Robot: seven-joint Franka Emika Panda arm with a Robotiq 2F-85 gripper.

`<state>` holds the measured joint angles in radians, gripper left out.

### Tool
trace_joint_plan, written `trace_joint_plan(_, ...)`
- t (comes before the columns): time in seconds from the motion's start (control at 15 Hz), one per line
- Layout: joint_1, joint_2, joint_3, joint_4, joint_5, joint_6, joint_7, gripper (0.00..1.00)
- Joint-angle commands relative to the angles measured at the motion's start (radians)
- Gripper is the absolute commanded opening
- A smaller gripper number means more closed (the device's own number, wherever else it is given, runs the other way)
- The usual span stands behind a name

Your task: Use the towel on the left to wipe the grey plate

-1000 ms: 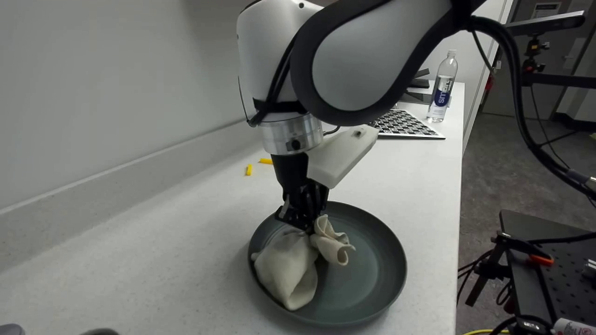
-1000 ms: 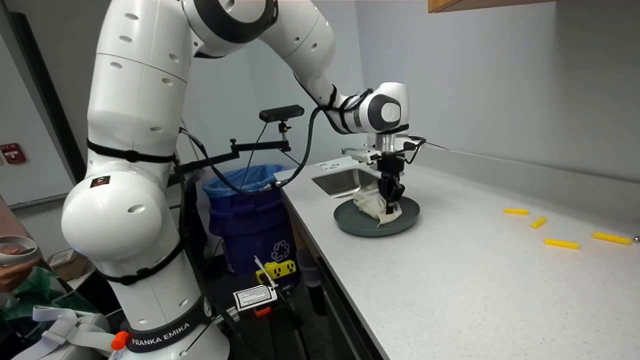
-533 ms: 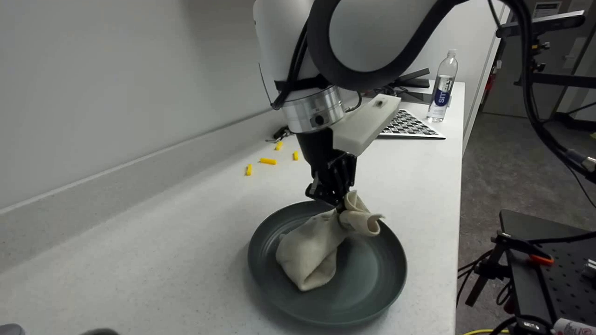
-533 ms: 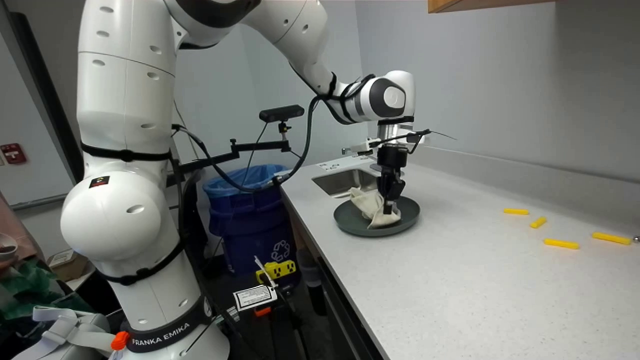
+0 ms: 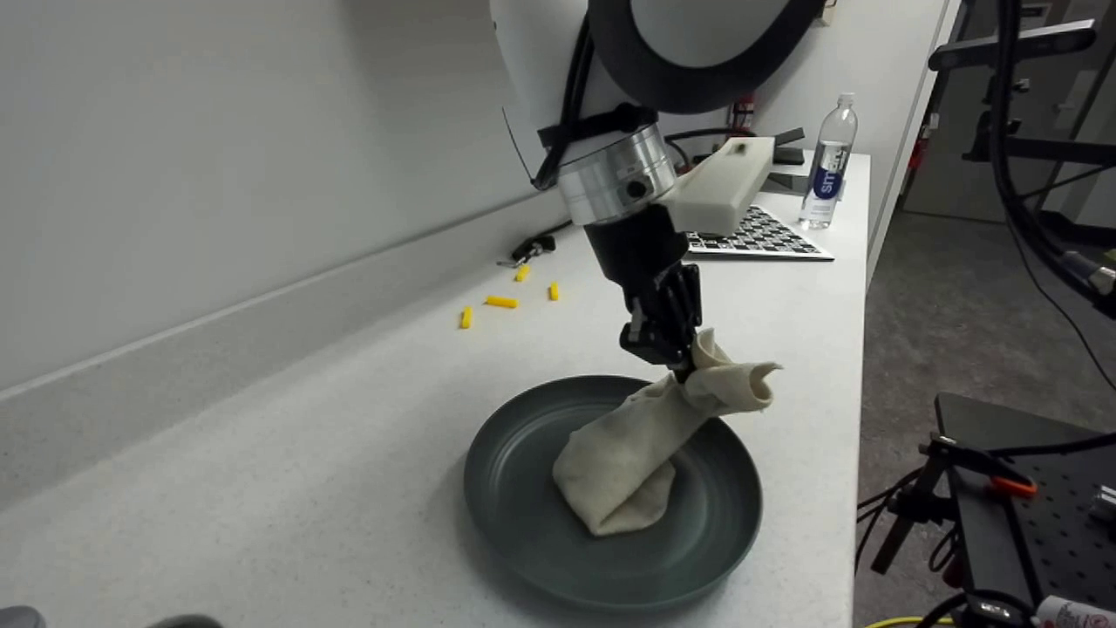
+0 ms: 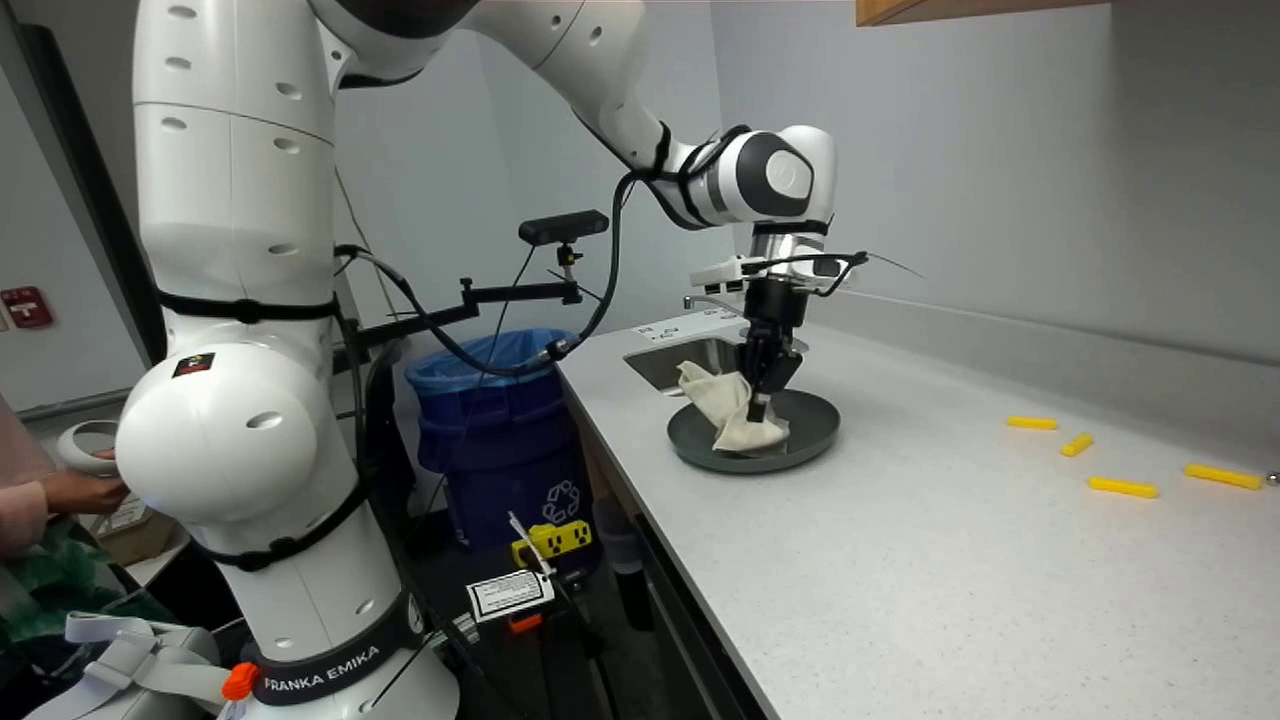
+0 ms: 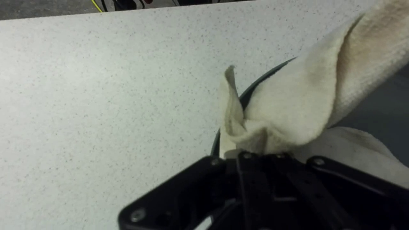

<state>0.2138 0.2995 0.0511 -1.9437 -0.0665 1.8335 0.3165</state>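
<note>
The fingers [image 6: 757, 411] are pinched together on a fold of the cream towel [image 5: 615, 462], just above the grey plate [image 5: 523, 523]; in the wrist view their tips meet the towel and a loose corner sticks up just past them. The towel's lower part rests inside the plate, and its gathered end juts out beyond the fingers. The plate sits flat on the speckled white worktop [image 5: 296, 488], near its edge. FRANKA EMIKA is printed in white capitals on a black band [image 6: 340, 668] at the base of the arm [image 6: 235, 210], and higher up the arm carries a dark sticker [image 6: 193, 365], too small to read. In an exterior view a clear bottle [image 5: 830, 157] stands upright beside a black-and-white patterned board [image 5: 758, 237]; the bottle's blue and white label [image 5: 826, 181] shows the letters "sm" running sideways, the rest unclear. A blue bin [image 6: 480, 460] bears a white recycling symbol [image 6: 560, 502]. Near it is a white tag [image 6: 511, 595] with lines of print too fine to make out, just below a yellow power strip [image 6: 567, 538]. A red box [image 6: 26, 307] has pale marks, not legible. Four yellow sticks [image 6: 1122, 488] lie on the worktop in both exterior views, well apart from the plate.
</note>
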Motion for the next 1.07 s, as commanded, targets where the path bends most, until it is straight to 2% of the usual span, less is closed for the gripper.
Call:
trace_joint_plan(0.0,-0.037,-0.032,0.024,-0.034,0.063,0.047,-0.072,0.01)
trace_joint_plan(0.07,0.006,0.08,0.054,0.09,0.092,0.057,-0.007,0.01)
trace_joint_plan(0.27,0.044,0.158,0.082,0.187,0.116,0.207,0.064,0.01)
trace_joint_plan(0.47,0.108,0.226,0.076,0.284,0.04,0.318,0.109,0.01)
trace_joint_plan(0.67,0.153,0.237,0.035,0.307,-0.084,0.36,0.115,0.01)
trace_joint_plan(1.0,0.189,0.147,-0.047,0.22,-0.303,0.394,0.192,0.01)
